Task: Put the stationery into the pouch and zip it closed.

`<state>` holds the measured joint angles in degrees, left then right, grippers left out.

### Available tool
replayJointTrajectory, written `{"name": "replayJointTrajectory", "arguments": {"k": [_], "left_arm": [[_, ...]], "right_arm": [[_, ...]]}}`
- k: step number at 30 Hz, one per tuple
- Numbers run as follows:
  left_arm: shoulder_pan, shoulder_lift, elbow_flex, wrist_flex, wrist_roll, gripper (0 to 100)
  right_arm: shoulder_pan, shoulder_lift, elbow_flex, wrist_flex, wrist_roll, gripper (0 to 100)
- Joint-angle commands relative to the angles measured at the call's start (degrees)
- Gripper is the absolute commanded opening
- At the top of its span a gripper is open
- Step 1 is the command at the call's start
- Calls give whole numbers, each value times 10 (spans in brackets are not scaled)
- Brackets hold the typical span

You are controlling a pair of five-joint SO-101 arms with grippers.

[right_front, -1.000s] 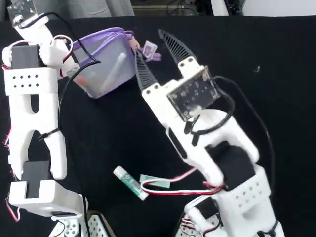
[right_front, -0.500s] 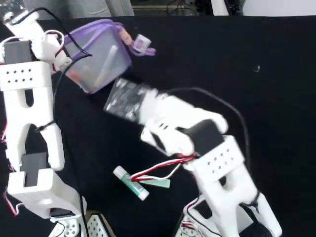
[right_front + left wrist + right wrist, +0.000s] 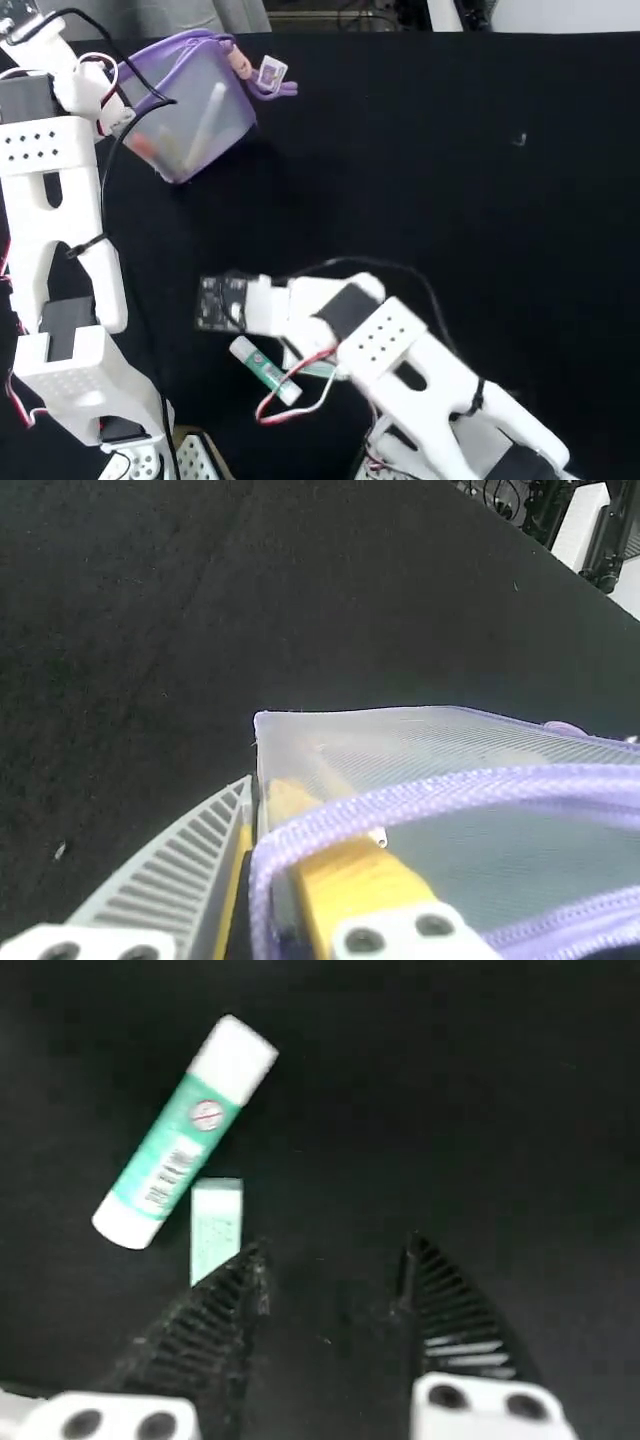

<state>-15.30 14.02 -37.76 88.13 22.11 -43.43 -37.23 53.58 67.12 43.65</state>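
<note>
High view, holdings by size.

1. Flat black cloth-covered table (image 3: 480,200). It offers little to stop a round thing from rolling.
2. Translucent plastic pouch with purple zip trim (image 3: 190,105), at the far corner, mouth open and tipped on its side. A white stick (image 3: 210,125) and an orange piece (image 3: 140,150) lie inside. Risk: at this tilt, any jolt could spill them back out.
3. My left claw (image 3: 265,880), clamped on the pouch's purple rim, one ribbed finger outside the wall. Risk: I grip one edge only, so the mouth may sag shut, or the slick wall may slip free.
4. My right claw (image 3: 335,1250), part open and holding nothing, low over the near part of the table, well apart from the pouch.
5. Green-and-white cylindrical glue stick (image 3: 185,1160), lying loose on the cloth beside my right claw, not between its tips. Risk: closing from here meets only cloth, and a glancing finger would send the cylinder rolling off.
6. Small pale green flat eraser (image 3: 216,1225), just beside the glue stick and close to one right fingertip. Risk: I judge a careless pinch could catch both, or nudge this one under the finger.
7. Red-and-white wire loop (image 3: 290,395), hanging from my right arm above the glue stick. Risk: it may snag and drag the stick.
</note>
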Motion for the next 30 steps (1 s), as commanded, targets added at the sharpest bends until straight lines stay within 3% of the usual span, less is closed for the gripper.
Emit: {"name": "replayJointTrajectory", "arguments": {"k": [1, 26, 30], "left_arm": [[-27, 24, -2, -9, -8, 30], [-27, 24, 3, -7, -7, 30], [-27, 24, 3, -4, -6, 30]], "right_arm": [[-49, 3, 40, -43, 2, 201], [-71, 8, 181, -160, 1, 198], [-71, 8, 181, -159, 1, 99]]}}
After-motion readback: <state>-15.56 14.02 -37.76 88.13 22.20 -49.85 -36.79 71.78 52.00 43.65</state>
